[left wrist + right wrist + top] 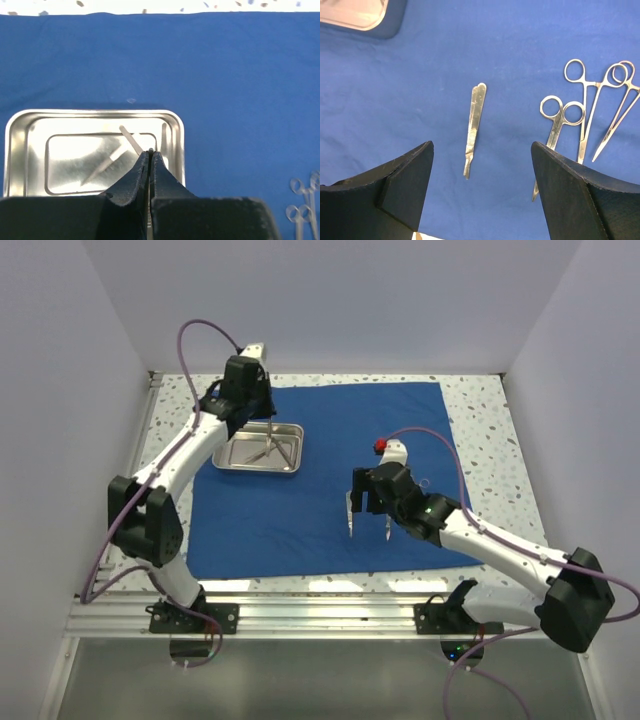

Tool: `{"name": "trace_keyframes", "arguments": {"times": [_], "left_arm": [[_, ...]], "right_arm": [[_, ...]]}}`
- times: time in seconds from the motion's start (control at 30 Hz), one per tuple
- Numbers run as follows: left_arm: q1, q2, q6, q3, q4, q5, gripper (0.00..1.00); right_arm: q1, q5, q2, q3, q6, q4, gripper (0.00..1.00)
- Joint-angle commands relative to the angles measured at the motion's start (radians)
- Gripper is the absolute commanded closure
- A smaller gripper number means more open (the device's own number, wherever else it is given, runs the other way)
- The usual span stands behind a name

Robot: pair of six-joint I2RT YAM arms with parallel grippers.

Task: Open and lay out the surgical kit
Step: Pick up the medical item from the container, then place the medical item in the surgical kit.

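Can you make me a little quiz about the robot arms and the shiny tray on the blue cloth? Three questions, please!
1. True or false: the right gripper is shut.
2. Where does the steel tray sit? A) on the blue cloth B) on the speckled tabletop C) in a gripper
3. Fill in the blank: the ___ gripper hangs over the tray with its jaws closed.

Key
1. False, its jaws stand wide open.
2. A
3. The left gripper.
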Motion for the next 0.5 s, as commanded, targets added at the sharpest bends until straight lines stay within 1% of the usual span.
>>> {"name": "trace_keyframes", "arguments": {"times": [0.0,0.03,0.13,0.17,0.2,0.27,0.3,0.33,0.4,0.43,0.47], "left_arm": [[-0.014,-0.135,-0.039,-0.127,0.052,0.154,1.0],[-0.02,-0.16,-0.049,-0.155,0.079,0.19,1.0],[-0.051,-0.249,-0.108,-0.272,0.159,0.241,1.0],[-0.062,-0.293,-0.127,-0.305,0.19,0.284,1.0],[-0.089,-0.312,-0.165,-0.362,0.216,0.298,1.0],[-0.126,-0.375,-0.211,-0.426,0.311,0.318,1.0],[-0.17,-0.392,-0.261,-0.491,0.346,0.318,1.0],[-0.19,-0.407,-0.286,-0.523,0.41,0.316,1.0],[-0.259,-0.435,-0.369,-0.619,0.519,0.277,1.0],[-0.279,-0.433,-0.393,-0.643,0.585,0.243,1.0],[-0.299,-0.418,-0.421,-0.663,0.613,0.223,1.0]], "right_arm": [[0.0,0.034,-0.052,0.012,-0.013,0.008,0.17],[-0.002,0.044,-0.061,0.012,-0.016,0.005,0.17],[-0.003,0.056,-0.1,0.006,-0.012,0.007,0.16],[-0.002,0.053,-0.11,-0.003,-0.01,0.019,0.16],[-0.002,0.048,-0.126,-0.008,-0.01,0.024,0.16],[-0.002,0.048,-0.138,-0.003,-0.01,0.007,0.16],[0.0,0.051,-0.156,-0.002,-0.01,-0.002,0.16],[-0.002,0.059,-0.167,0.0,-0.01,-0.01,0.16],[-0.002,0.071,-0.198,-0.006,-0.009,-0.027,0.16],[-0.002,0.076,-0.23,-0.011,-0.004,-0.033,0.15],[-0.002,0.079,-0.247,-0.016,-0.001,-0.041,0.15]]}}
